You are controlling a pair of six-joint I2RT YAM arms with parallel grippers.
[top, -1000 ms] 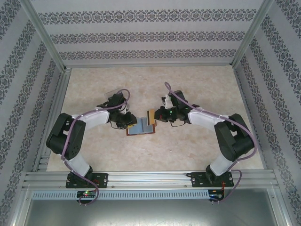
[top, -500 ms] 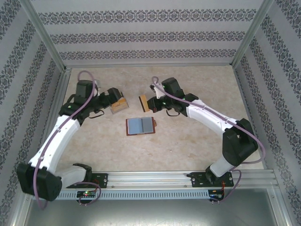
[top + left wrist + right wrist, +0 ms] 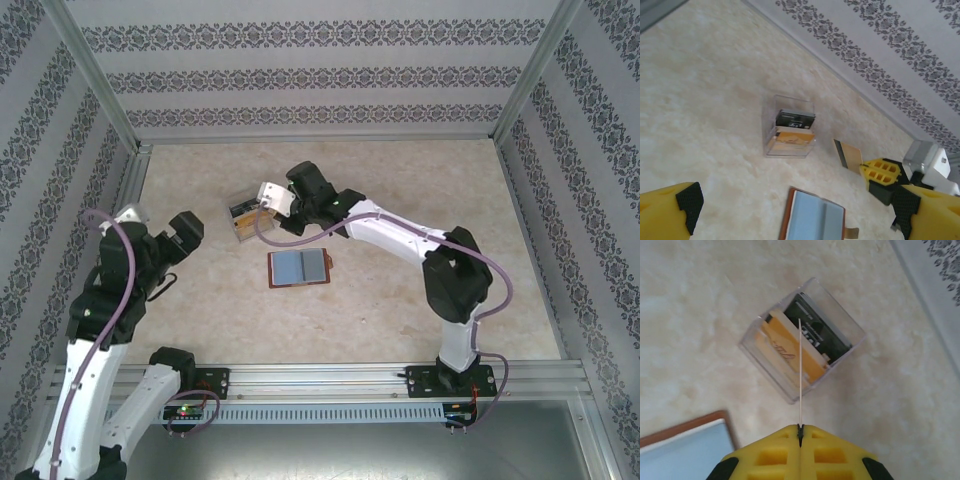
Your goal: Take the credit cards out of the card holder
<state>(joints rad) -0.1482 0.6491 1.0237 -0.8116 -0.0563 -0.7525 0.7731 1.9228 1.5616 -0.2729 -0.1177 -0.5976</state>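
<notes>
- Lying open and flat on the table [image 3: 400, 330], the card holder [image 3: 298, 267] sat nearest the arm bases with its blue-grey panels up. No card edge could be made out in its pockets.
- Left of the card holder and well apart from it, the left fingers [image 3: 670, 210] stood wide and empty, looking down across its far edge.
- Just beyond the card holder's far left corner, the right fingers [image 3: 770, 455] were pinched tight on a card [image 3: 800, 370]. It showed edge-on as a thin pale line running away from the fingertips.
- Farther from the card holder along that line stood the clear box [image 3: 834, 312], with a gold card [image 3: 785, 347] and a black card [image 3: 822, 335] upright inside.
- The left wrist view showed the held card beside the box, not inside it.
- The held card's edge ran at a slant to the stored cards, so the drop probably called for a small wrist turn before lowering. The right arm was plainly the nearer one.
</notes>
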